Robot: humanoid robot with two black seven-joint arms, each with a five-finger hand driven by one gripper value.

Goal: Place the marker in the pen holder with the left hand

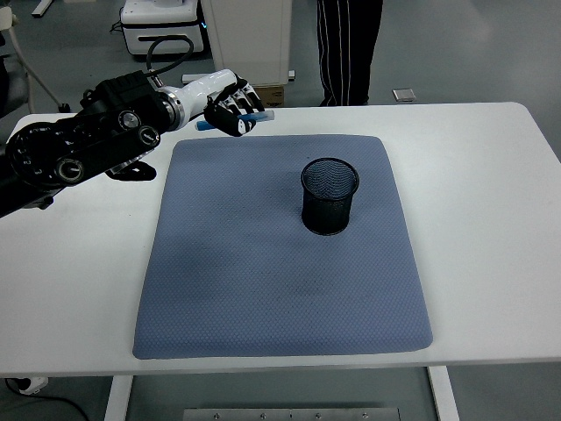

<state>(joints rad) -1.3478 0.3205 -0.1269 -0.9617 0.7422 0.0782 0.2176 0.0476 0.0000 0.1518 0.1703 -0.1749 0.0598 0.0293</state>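
**A:** ok so where's the marker at right now?

**B:** the left robot hand (231,103) has it. Fingers are curled tight around a blue marker (254,116), which lies roughly level, one end poking out to the right of the fingers and a bit of blue showing on the other side too. The hand is up off the surface, over the far left corner of the blue mat (280,254), near the back edge of the white desk (491,228).

**A:** and the pen holder?

**B:** black mesh pen holder (330,196) stands upright on the mat, right of centre and toward the far side. Can't make out anything inside it from this angle. It's well apart from the hand, off to the right and closer to the camera.

**A:** what about the other arm?

**B:** not in the shot at all. Only the left arm (79,153) comes in from the left edge, black with a white wrist section and a black cable looping up behind it.

**A:** anything else around?

**B:** a person's legs in dark striped trousers (349,48) stand behind the desk at the top, next to a white cabinet thing (250,39) with a cardboard box (272,92) at its foot.
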